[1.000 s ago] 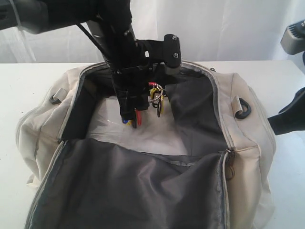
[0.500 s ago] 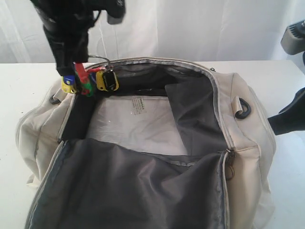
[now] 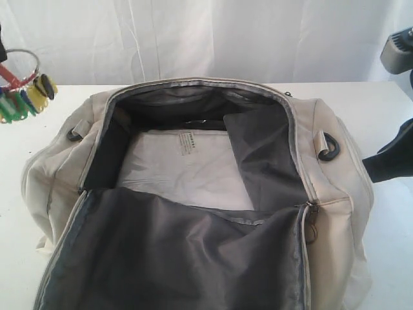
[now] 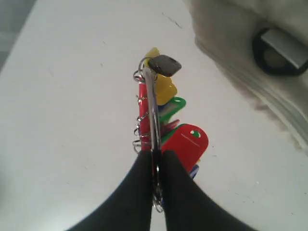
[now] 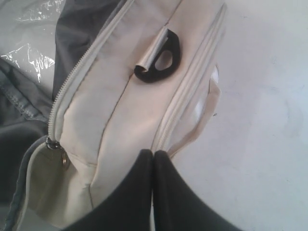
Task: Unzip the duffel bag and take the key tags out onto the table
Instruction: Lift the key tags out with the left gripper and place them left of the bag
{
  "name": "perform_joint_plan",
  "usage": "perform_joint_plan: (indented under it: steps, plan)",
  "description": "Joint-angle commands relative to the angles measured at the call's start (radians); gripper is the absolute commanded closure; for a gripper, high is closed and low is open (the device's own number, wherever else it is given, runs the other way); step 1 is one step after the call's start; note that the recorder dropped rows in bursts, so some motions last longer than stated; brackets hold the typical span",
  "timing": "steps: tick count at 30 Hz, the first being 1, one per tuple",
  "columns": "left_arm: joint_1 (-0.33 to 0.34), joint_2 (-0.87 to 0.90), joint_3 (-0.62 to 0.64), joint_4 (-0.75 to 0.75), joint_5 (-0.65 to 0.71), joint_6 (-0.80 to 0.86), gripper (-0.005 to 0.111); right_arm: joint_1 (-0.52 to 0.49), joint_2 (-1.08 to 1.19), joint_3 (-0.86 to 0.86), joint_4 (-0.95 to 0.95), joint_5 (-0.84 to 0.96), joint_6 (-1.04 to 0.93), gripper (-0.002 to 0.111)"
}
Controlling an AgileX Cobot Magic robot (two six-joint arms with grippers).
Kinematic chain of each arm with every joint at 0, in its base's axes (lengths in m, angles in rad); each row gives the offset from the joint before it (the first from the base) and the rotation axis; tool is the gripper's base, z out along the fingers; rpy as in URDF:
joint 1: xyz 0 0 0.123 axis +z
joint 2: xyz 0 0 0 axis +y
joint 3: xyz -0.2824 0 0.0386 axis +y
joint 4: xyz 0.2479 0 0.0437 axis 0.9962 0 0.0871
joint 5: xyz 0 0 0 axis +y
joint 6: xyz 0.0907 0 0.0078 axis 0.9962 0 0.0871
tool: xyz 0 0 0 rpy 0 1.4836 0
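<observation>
The cream duffel bag lies unzipped on the white table, its top flap folded toward the front so the dark grey lining shows. The key tags, yellow, green, red, blue and black on a metal ring, hang in the air past the bag's left end, above the table. My left gripper is shut on the key tags, pinching their ring. My right gripper is shut on nothing and hovers by the bag's right end; it shows as a dark shape in the exterior view.
A flat white insert in clear plastic lies inside the bag. Black D-rings sit at the bag's ends, and a zipper pull hangs at the front right corner. A white curtain hangs behind the table.
My left gripper has lifted the key tags up out of the bag and carried them left, past the bag's left end. The right arm has not moved.
</observation>
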Motion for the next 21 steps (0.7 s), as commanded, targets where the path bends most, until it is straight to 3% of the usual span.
perform_joint_plan:
  steps: [1,4,7,11,18,21]
  plan:
    - [0.046,0.002,0.183,-0.040,0.035,-0.020,0.107,-0.004,-0.007,0.005,0.005,-0.006,0.002,0.108]
    - [0.046,0.002,0.309,-0.084,-0.080,-0.041,0.107,-0.004,-0.007,0.005,0.005,-0.006,0.002,0.108]
    - [0.046,0.002,0.514,-0.189,-0.353,-0.039,0.107,-0.004,-0.007,0.005,0.005,-0.006,0.002,0.108]
    - [0.046,0.002,0.694,-0.244,-0.665,-0.041,0.107,-0.004,-0.007,0.005,0.012,-0.011,0.002,0.108]
    - [0.046,0.002,0.735,-0.289,-0.741,-0.041,0.106,-0.004,-0.007,0.005,0.030,-0.013,0.002,0.108]
    - [0.046,0.002,0.735,-0.349,-0.739,-0.041,0.095,-0.004,-0.007,0.005,0.032,-0.020,0.002,0.108]
